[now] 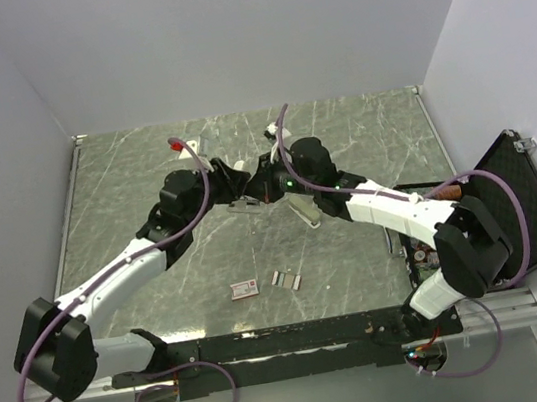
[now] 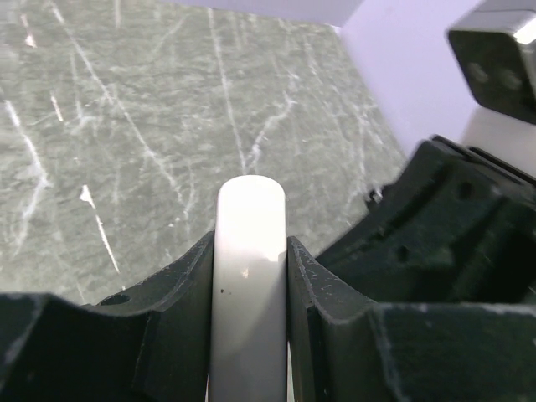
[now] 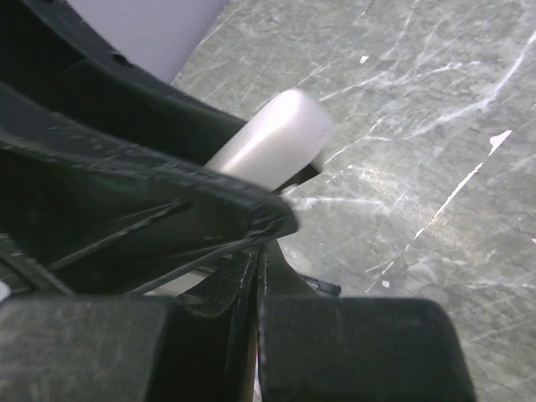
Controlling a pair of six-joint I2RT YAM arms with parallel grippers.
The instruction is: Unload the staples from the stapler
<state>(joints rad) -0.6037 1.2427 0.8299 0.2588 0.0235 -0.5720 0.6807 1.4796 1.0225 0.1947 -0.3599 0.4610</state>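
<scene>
At mid-frame in the top view, hold the stapler [image 1: 246, 204] firm in the left pincer [image 2: 249, 244] — clamped across its white body, above the table [image 1: 124, 182]. Work with the right pincer [image 3: 260, 260], pressed fully shut just beside the rounded end; cannot tell whether touching. Push gently, without twisting. Drop any freed strip near the staples [image 1: 286, 279] lying lower centre, beside the red-and-white box [image 1: 245, 287] — cannot see any inside the stapler.

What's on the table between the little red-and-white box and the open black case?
In the top view, short silvery staples lie just right of the box; further on, the right arm stands before the case.
</scene>
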